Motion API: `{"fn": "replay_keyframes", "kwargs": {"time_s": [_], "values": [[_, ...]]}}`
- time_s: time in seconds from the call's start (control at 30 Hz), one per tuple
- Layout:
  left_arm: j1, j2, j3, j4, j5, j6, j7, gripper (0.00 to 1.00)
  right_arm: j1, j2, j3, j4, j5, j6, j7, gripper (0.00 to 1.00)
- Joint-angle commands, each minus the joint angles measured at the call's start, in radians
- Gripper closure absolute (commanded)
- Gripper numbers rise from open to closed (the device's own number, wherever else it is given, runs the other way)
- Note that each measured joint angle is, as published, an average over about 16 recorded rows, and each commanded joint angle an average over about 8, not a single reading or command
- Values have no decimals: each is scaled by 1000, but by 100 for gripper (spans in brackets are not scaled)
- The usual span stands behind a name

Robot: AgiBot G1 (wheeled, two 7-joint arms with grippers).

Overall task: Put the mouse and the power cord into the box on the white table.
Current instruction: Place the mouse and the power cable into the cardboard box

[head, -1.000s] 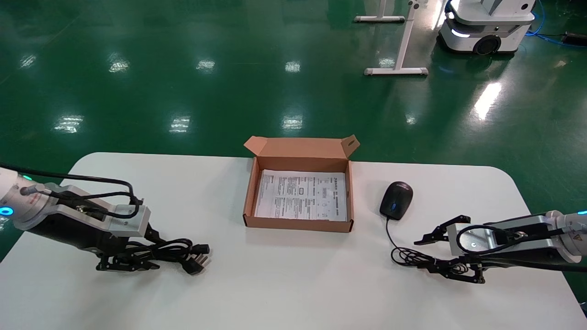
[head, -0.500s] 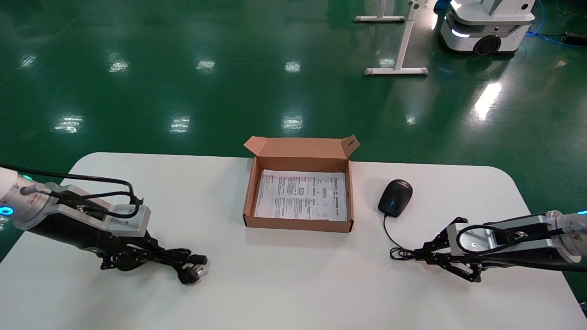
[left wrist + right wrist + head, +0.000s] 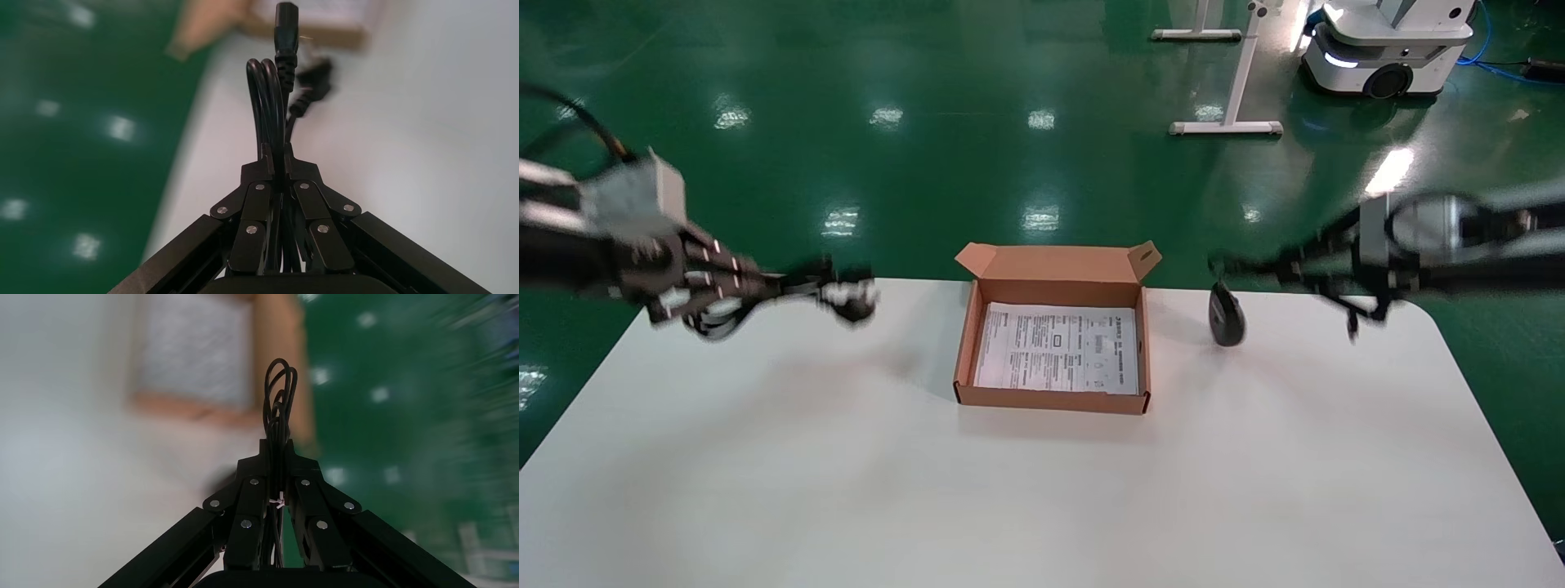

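The brown box [image 3: 964, 359] lies open at the middle back of the white table [image 3: 1042, 498], with a printed sheet in its bottom. My left gripper [image 3: 760, 282] is raised over the table's back left corner, shut on the looped power cord [image 3: 842, 294], whose plugs point toward the box. The left wrist view shows the left gripper [image 3: 276, 164] clamped on the power cord [image 3: 272, 98]. My right gripper [image 3: 1291, 265] is up at the right, shut on the mouse's coiled wire [image 3: 278, 395]. The mouse [image 3: 1227, 317] dangles nose-up just right of the box. In the right wrist view, the right gripper [image 3: 276, 454] pinches that wire.
Beyond the table is a green floor with a white stand's feet [image 3: 1226, 126] and a white wheeled robot base [image 3: 1385, 49] at the far right. The box's lid flap [image 3: 1054, 263] stands up along its far side.
Both arms have risen quickly from the table's front toward its back. The left has lifted the power cord off the table. The right has shut on the mouse's wire and pulled the mouse up.
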Motion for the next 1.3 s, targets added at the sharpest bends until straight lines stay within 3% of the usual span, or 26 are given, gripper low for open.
{"fn": "replay_keyframes", "kwargs": {"time_s": [0.03,0.27,0.7,1.0,1.3], "values": [[-54,-18,-17,-10,-22,-8,-26,100,51,-6,14,21,15,6,27,100],[-128,48,-61,-86,-78,-90,-68,100,108,-119,38,20,48,80,49,100],[-150,87,-88,-102,-109,-154,-71,100,22,-294,9,-56,24,140,-32,100],[-131,75,-81,-86,-103,-130,-71,100,45,-324,9,-106,23,161,-62,100],[-113,78,-86,-78,-114,-122,-65,100,87,-306,5,-128,18,113,-68,100]]}}
